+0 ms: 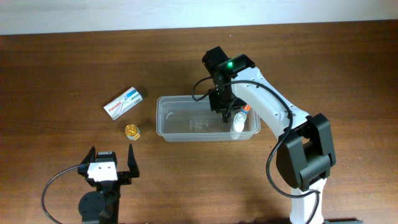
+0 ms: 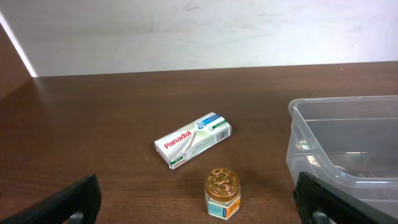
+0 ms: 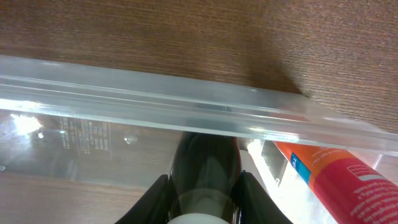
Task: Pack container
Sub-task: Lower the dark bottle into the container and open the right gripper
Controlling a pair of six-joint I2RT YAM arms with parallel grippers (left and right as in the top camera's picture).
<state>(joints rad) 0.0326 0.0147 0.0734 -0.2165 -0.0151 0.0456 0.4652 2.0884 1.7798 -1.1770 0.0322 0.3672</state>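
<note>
Quick rundown of where you're at. The container [image 1: 186, 118] sits on the worktop [image 1: 62, 68] a bit right of centre, long side running left to right, open top up.

Your right tool [image 1: 235, 119] is reaching down inside the container's right end. In the right wrist view a bottle [image 3: 205, 165] sits right between the two fingers [image 3: 160, 198], and they look snug on either side of it. Honestly, I can't tell whether they're pinching it or just flanking it. From overhead the bottle is dark and sits under your right tool, left of a white one. A red-orange tube [image 3: 339, 180] lies just beside it, also at that right end, close to the far wall.

Your left tool [image 1: 112, 155] is spread wide with nothing in it, hovering at the near edge of the worktop, well left of the container.

Two things are outside the container, to its left. A white Panadol box [image 2: 193, 140] lies flat and angled on the wood. A little jar [image 2: 222, 194] with a gold lid stands upright nearer your left tool. They're near each other but not touching.
</note>
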